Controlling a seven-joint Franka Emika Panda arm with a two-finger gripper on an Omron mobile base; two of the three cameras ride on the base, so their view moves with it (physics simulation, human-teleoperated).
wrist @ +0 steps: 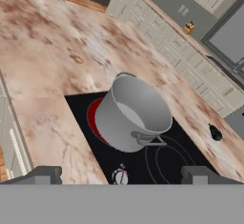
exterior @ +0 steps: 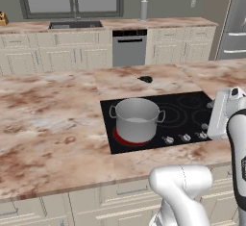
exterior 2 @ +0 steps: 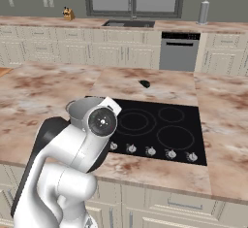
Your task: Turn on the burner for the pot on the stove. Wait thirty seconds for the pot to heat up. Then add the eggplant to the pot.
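The grey steel pot (exterior: 137, 118) stands on the front-left burner (exterior: 122, 140) of the black stove (exterior: 187, 106), and a red glow shows around its base. In the hand view the pot (wrist: 136, 116) is lidless, with the red burner (wrist: 92, 119) at its left. The small dark eggplant (exterior: 145, 79) lies on the counter behind the stove, also seen as the eggplant (exterior 2: 144, 83) and the eggplant (wrist: 215, 133). My gripper (wrist: 123, 175) is open and holds nothing. It hovers above the knob row (exterior: 185, 137), to the right of the pot, apart from it. My arm hides part of the pot in the right base view.
Other ring zones (exterior 2: 175, 137) on the stove are dark. A row of silver knobs (exterior 2: 150, 151) runs along the stove's front. Marble counter (exterior: 48, 119) spreads to the left. The far wall has a sink (exterior: 75, 25), a dishwasher (exterior: 129, 47) and a knife block (exterior 2: 68, 13).
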